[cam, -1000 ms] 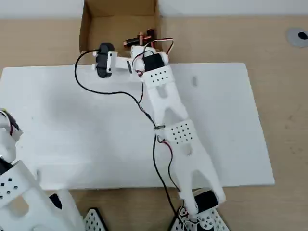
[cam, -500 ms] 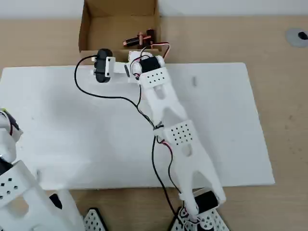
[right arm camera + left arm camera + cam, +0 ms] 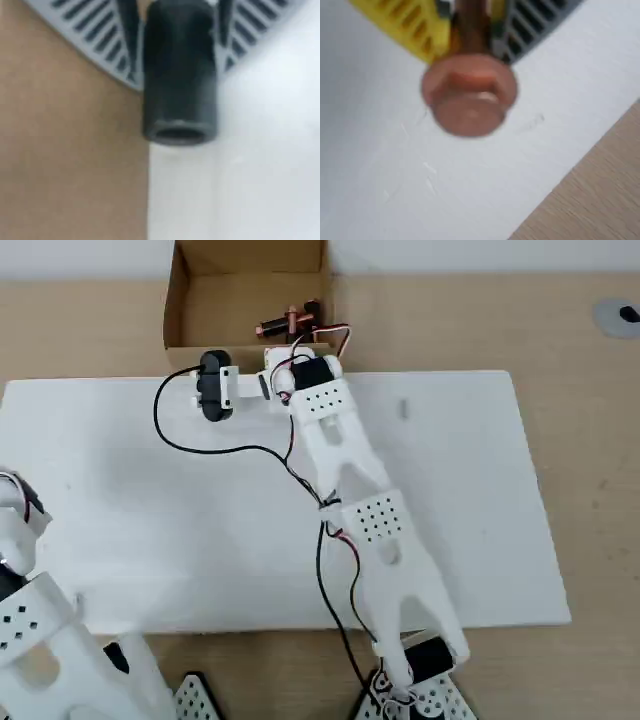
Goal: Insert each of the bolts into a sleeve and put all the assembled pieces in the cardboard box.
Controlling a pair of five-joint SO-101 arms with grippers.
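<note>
A wooden counter is overlaid by a white board, and the cardboard box is set at its far edge. Just beside the box, a black sleeve is clamped around its body by the right gripper, its mouth left free. Well apart from the box, a copper bolt is pinched by the shank in the left gripper. Both are judged rigid, light and smooth, so slipping is possible.

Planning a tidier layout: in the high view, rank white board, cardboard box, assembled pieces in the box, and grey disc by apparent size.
1. White board
2. Cardboard box
3. Assembled pieces and grey disc look alike; disc reaches the frame edge, unranked.
</note>
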